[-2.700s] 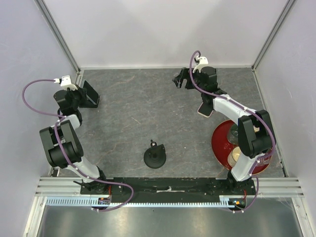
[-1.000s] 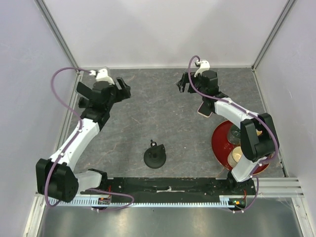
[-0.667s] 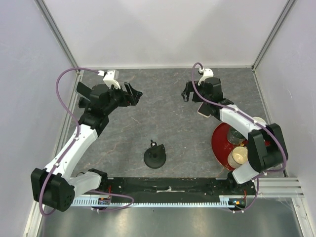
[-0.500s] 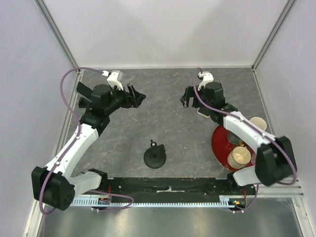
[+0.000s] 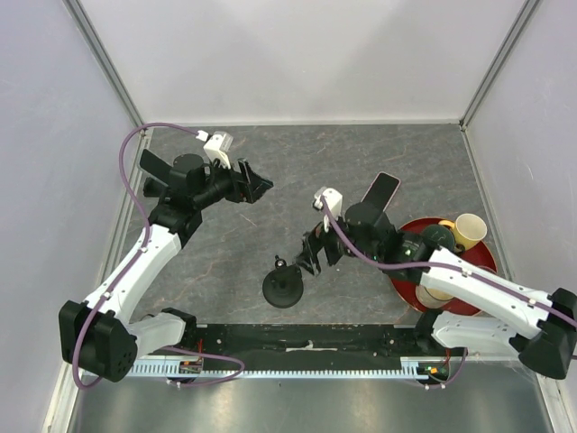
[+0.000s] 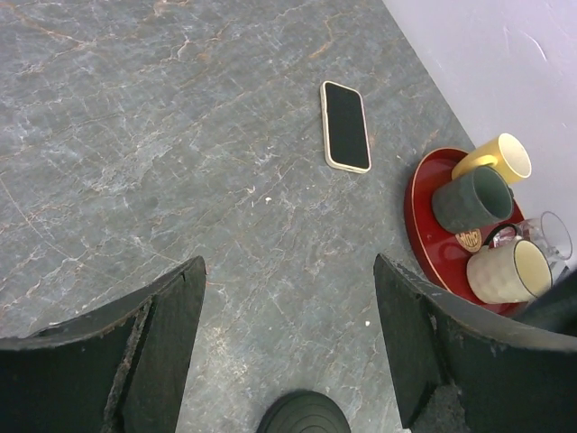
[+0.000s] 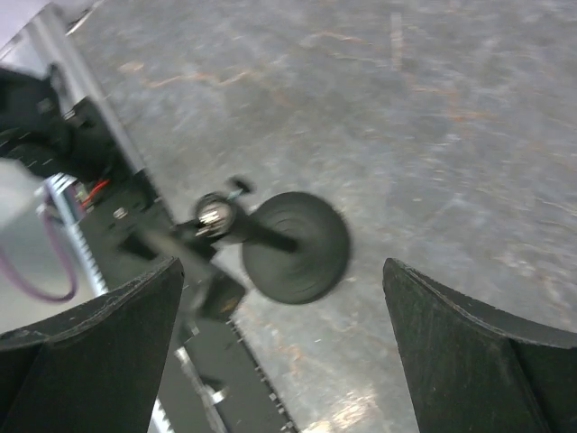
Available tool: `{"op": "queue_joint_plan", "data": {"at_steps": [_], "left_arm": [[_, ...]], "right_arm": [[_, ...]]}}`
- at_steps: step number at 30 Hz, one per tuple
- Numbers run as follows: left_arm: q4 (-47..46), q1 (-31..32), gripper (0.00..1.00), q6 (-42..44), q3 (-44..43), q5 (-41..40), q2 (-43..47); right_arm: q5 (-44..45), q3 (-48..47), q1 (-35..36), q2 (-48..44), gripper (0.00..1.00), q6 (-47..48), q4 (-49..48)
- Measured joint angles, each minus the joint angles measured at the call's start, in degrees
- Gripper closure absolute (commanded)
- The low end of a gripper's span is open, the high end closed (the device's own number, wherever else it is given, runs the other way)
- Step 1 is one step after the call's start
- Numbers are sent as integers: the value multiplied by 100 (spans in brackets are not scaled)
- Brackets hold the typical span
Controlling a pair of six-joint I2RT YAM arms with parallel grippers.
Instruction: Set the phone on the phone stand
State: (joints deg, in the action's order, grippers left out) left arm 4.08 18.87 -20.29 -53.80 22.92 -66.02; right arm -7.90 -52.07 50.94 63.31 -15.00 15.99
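The phone [image 5: 380,188] lies flat on the grey tabletop at the back right, screen up, with a pale rim; it also shows in the left wrist view as the phone [image 6: 346,125]. Toward the front centre stands the phone stand [image 5: 283,287], a black round base with a short post and nothing on it. My right gripper [image 5: 314,253] hovers open just right of the stand, which lies blurred ahead between its fingers as the phone stand [image 7: 293,245]. Open and holding nothing, my left gripper [image 5: 253,187] hangs over the table's left-centre, well left of the phone.
A red tray [image 5: 480,255] at the right holds a yellow cup [image 5: 469,227], a dark green cup [image 6: 473,198], a beige cup [image 6: 505,271] and a glass [image 6: 545,234]. The black base rail [image 5: 306,338] runs along the near edge. White walls enclose the table.
My right arm has swung from the back, beside the phone, down to the front centre by the stand, uncovering the phone. The left gripper has edged rightward.
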Motion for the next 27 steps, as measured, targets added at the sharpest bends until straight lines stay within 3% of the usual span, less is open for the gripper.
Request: {"op": "queue_joint_plan", "data": {"at_steps": [4,8,13,21,27], "left_arm": [[-57,0,19,-24,0,111,-7],[-120,0,19,-50,0,175,-37],[-122,0,19,-87,0,232,-85],[-122,0,19,-111,0,284,-114],[-122,0,19,-136,0,299,-122]], "right_arm": [[-74,13,763,-299,2,-66,131],[221,13,1530,-310,10,-72,234],[1198,-22,2164,15,15,-74,487],[2575,-175,2430,651,26,-181,763],[2966,-175,2450,608,33,-286,706]]}}
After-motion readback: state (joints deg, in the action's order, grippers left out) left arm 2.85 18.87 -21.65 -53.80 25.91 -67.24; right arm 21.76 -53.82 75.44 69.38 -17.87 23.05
